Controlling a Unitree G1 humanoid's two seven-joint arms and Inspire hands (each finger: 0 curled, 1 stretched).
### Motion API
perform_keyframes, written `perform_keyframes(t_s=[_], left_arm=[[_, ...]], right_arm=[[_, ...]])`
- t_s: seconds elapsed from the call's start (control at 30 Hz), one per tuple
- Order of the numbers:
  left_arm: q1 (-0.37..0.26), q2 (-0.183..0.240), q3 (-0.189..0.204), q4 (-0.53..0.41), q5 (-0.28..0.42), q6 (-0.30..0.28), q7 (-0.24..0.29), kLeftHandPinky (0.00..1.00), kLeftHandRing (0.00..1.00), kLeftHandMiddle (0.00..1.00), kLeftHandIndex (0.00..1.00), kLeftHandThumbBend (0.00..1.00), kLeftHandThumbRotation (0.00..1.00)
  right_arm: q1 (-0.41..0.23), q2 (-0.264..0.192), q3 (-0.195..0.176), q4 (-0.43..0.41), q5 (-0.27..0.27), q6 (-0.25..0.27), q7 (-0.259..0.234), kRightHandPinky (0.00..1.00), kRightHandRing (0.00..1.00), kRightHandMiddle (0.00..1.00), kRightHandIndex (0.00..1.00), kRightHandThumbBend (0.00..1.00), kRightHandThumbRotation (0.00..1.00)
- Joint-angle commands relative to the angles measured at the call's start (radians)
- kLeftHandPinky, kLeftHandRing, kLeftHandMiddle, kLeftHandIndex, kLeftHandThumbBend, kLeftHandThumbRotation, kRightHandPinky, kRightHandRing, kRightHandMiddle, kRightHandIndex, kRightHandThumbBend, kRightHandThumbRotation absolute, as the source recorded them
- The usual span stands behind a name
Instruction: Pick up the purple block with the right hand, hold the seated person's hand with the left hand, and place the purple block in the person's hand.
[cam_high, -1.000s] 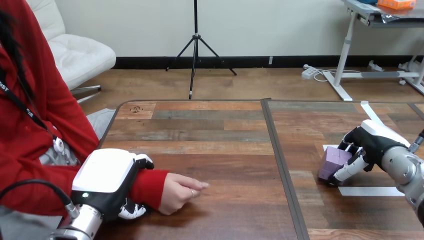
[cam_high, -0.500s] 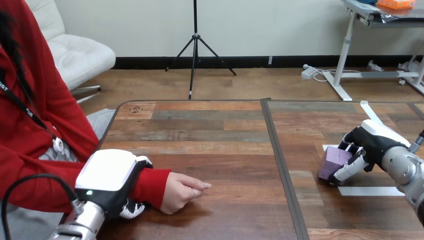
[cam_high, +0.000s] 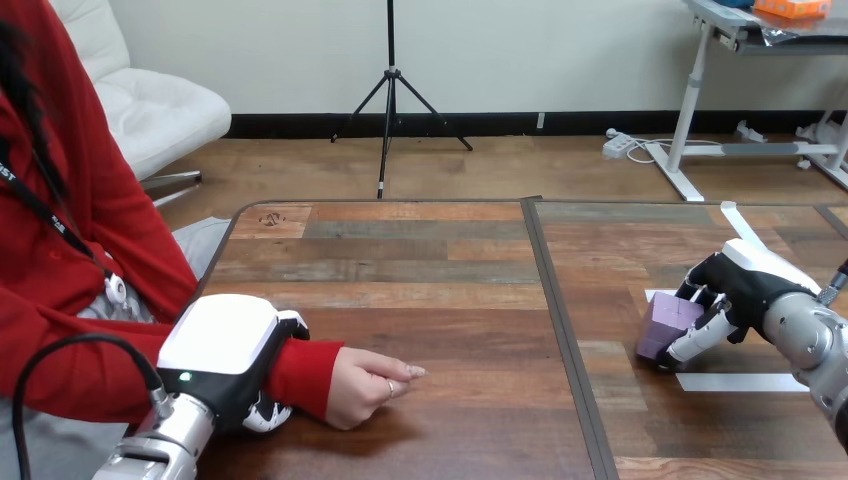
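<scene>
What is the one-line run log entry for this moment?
left robot hand: curled round person's wrist | right robot hand: curled round purple block | person's hand: resting on table, without block

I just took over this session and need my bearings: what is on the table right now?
table: one, wooden, two panels.
block: one, purple, table's right side.
tape: three strips, white, around the block.
person's hand: one, red sleeve, resting on the table's left side.
left hand: black and white, curled round the person's wrist.
right hand: black and white, fingers curled round the block.
</scene>
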Motion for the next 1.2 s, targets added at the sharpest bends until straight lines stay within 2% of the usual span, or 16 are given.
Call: perform_keyframes(t_s=[0.0, 0.17, 0.3, 0.77, 1.17], left_arm=[[-0.035, 0.006, -0.033, 0.057, -0.004, -0.005, -0.007, 0.57, 0.63, 0.65, 0.63, 0.93, 0.00], [-0.044, 0.008, -0.043, 0.074, -0.004, -0.014, 0.005, 0.46, 0.54, 0.58, 0.55, 0.92, 0.00], [-0.048, 0.005, -0.043, 0.082, -0.025, -0.021, -0.010, 0.41, 0.48, 0.53, 0.49, 0.91, 0.00], [-0.045, 0.008, -0.040, 0.074, -0.070, -0.045, -0.026, 0.33, 0.39, 0.42, 0.42, 0.80, 0.00], [-0.028, 0.000, -0.017, 0.056, -0.132, -0.075, -0.001, 0.29, 0.34, 0.37, 0.38, 0.74, 0.00]], right_arm=[[-0.056, -0.009, -0.029, -0.035, 0.022, -0.017, -0.020, 0.44, 0.50, 0.54, 0.50, 0.71, 0.00], [-0.056, -0.008, -0.029, -0.034, 0.022, -0.012, -0.021, 0.43, 0.49, 0.53, 0.50, 0.71, 0.00], [-0.059, -0.006, -0.027, -0.035, 0.020, -0.004, -0.019, 0.43, 0.49, 0.53, 0.50, 0.71, 0.00], [-0.056, -0.006, -0.023, -0.036, 0.016, -0.008, -0.023, 0.44, 0.49, 0.53, 0.50, 0.71, 0.00], [-0.052, 0.000, -0.027, -0.042, 0.020, -0.021, -0.042, 0.42, 0.47, 0.52, 0.50, 0.72, 0.00]])
